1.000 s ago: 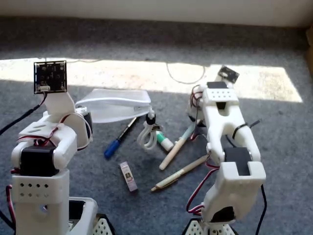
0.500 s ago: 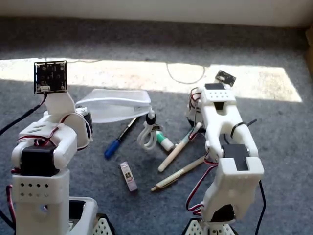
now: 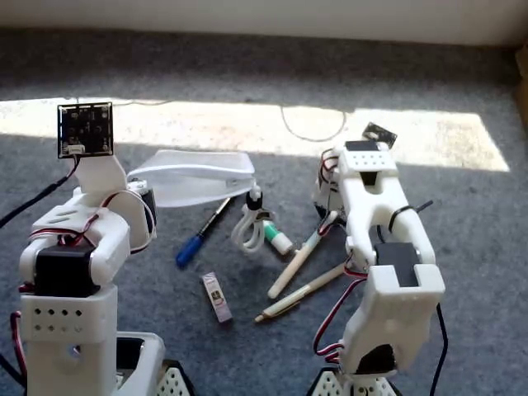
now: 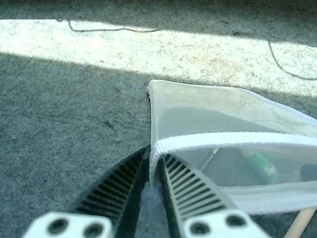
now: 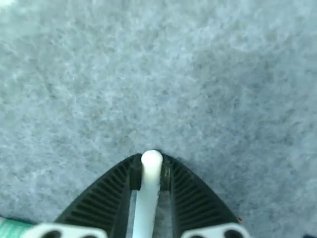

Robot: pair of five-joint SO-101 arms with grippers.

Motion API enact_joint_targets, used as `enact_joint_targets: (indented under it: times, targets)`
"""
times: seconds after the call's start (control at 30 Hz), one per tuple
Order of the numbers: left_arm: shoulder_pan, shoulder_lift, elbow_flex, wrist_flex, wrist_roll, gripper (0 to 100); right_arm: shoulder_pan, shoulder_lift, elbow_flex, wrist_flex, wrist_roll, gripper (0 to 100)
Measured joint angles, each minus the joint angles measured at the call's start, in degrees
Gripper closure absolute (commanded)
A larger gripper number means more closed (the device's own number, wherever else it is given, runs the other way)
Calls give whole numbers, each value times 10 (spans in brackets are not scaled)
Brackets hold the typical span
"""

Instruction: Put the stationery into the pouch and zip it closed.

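Five pieces of stationery sit outside the one pouch (image 3: 198,181), so all packing and zipping are left to do: blue pen (image 3: 198,235), green-tipped marker (image 3: 276,239), small box (image 3: 217,297), second cream pen (image 3: 301,293), and a cream pen (image 3: 301,256) whose end the right tool (image 5: 150,171) clamps. The left tool (image 4: 152,168) pinches the pouch's rim.

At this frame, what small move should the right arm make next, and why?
Probably lift the cream pen clear of the carpet and start it toward the pouch. The right gripper is shut on one end of the pen, whose other end looks low near the carpet, while the left gripper pinches the pouch's rim, and its mouth appears open.
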Motion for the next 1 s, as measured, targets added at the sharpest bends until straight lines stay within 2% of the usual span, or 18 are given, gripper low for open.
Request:
enact_joint_targets:
  times: [0.17, 0.63, 1.0]
  targets:
    - [0, 0, 0, 0, 0, 993, 0, -22, -11, 33, 0, 994]
    - [0, 0, 0, 0, 0, 993, -1, -233, 55, 43, 0, 994]
    - [0, 0, 0, 0, 0, 993, -41, -358, 58, 43, 0, 994]
